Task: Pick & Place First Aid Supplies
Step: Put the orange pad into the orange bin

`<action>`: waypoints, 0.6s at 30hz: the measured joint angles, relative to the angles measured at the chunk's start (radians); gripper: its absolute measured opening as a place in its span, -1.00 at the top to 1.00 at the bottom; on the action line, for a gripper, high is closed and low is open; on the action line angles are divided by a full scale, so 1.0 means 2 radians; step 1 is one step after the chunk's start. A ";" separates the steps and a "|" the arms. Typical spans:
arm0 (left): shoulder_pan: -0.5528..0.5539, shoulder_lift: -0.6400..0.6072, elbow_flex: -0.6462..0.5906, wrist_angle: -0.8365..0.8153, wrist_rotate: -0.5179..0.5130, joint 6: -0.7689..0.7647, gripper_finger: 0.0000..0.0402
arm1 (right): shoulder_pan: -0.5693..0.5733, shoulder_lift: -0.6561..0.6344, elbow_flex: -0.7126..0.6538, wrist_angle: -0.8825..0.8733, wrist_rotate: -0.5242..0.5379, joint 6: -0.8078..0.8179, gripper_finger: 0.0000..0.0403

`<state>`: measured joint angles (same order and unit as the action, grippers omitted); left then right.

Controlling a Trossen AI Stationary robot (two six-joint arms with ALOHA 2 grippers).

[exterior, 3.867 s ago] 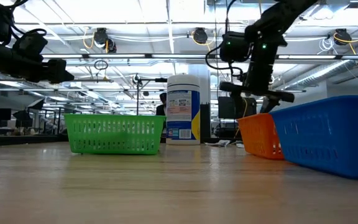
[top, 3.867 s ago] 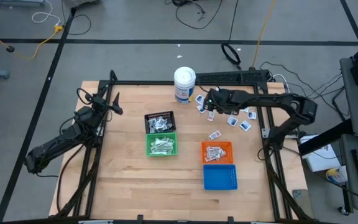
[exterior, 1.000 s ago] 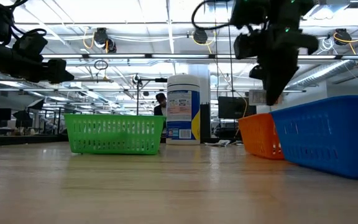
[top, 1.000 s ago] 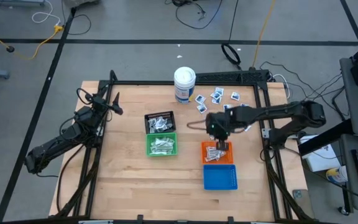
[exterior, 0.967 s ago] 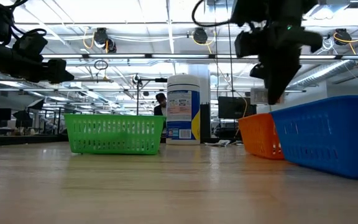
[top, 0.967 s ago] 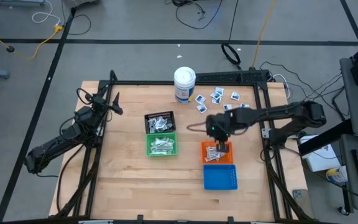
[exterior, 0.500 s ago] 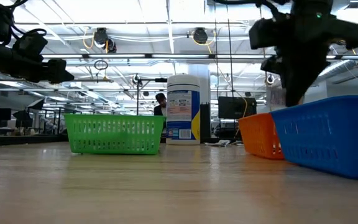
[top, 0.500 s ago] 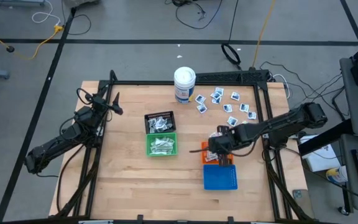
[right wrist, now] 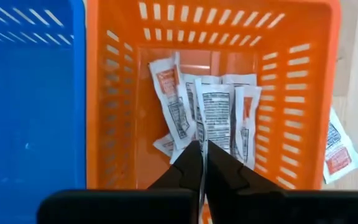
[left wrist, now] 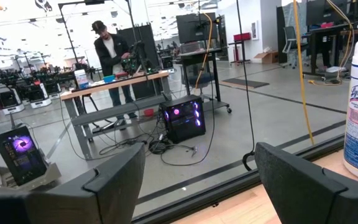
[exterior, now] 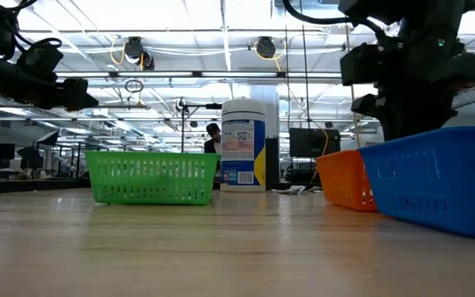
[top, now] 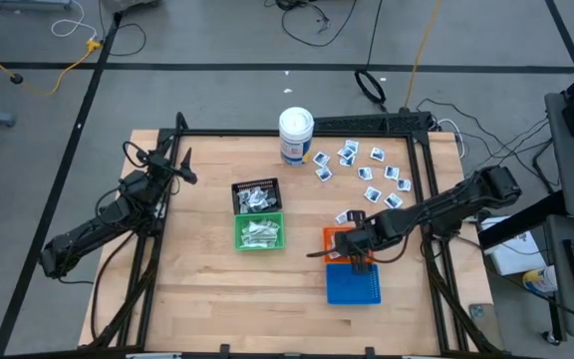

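Though small, packets (right wrist: 216, 121) white, flat.

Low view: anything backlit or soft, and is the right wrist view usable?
Low view: bright ceiling lights silhouette the right tool; the near blue basket looks soft. Right wrist view: evenly lit, print on the packets in the orange basket shows sharply.

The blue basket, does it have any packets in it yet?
No. In the right wrist view the blue basket shows only its bare slotted floor, while the packets lie in the orange basket beside it.
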<state>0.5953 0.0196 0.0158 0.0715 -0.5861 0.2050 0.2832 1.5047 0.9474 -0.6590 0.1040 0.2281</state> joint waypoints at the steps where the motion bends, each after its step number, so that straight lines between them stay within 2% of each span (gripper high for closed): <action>1: 0.000 0.000 0.000 0.000 0.000 0.000 -0.52 | 0.000 0.000 0.000 0.000 0.000 0.000 0.96; 6: 0.000 0.000 0.000 0.000 0.000 0.000 -0.52 | 0.000 0.000 0.000 -0.001 -0.001 0.019 0.77; 14: 0.000 0.000 0.000 0.000 0.000 0.000 -0.52 | -0.001 -0.020 0.022 -0.026 -0.001 0.001 0.16; 18: 0.000 0.000 0.000 0.000 0.000 0.000 -0.52 | -0.014 -0.044 0.030 -0.028 -0.002 -0.021 -0.03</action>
<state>0.5953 0.0193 0.0158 0.0715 -0.5861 0.2050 0.2551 1.4176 1.0073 -0.7150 0.0997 0.1853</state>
